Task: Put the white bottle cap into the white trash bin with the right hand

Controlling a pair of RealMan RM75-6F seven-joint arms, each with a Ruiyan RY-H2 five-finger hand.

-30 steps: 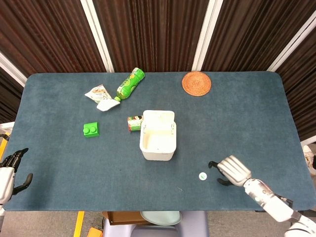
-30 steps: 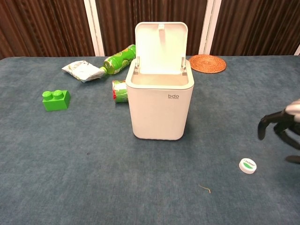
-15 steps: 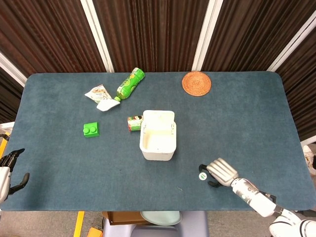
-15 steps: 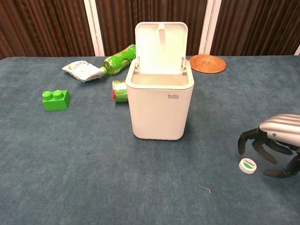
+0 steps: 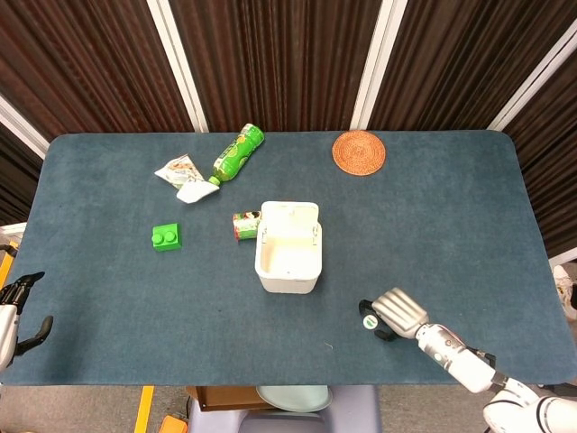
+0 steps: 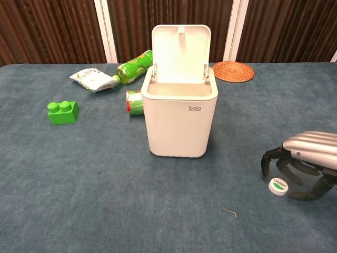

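Observation:
The white bottle cap [image 6: 278,186] with a green mark lies on the blue table, right of the white trash bin [image 6: 179,116], whose lid stands open. My right hand [image 6: 305,161] hovers over the cap with its fingers [image 6: 269,158] curled down around it, apart from it. From the head view the cap [image 5: 370,321] peeks out at the left edge of the right hand [image 5: 398,311], below and right of the bin [image 5: 288,247]. My left hand [image 5: 16,311] rests at the table's left edge, fingers apart, holding nothing.
A green block [image 5: 166,237], a green bottle [image 5: 236,153], a crumpled wrapper [image 5: 182,173] and a small green can [image 5: 244,225] lie left and behind the bin. A woven coaster [image 5: 359,152] sits at the back right.
My right hand has moved left across the table from beside the cap to over it, its fingers now arching around the cap. The cap has stayed in place.

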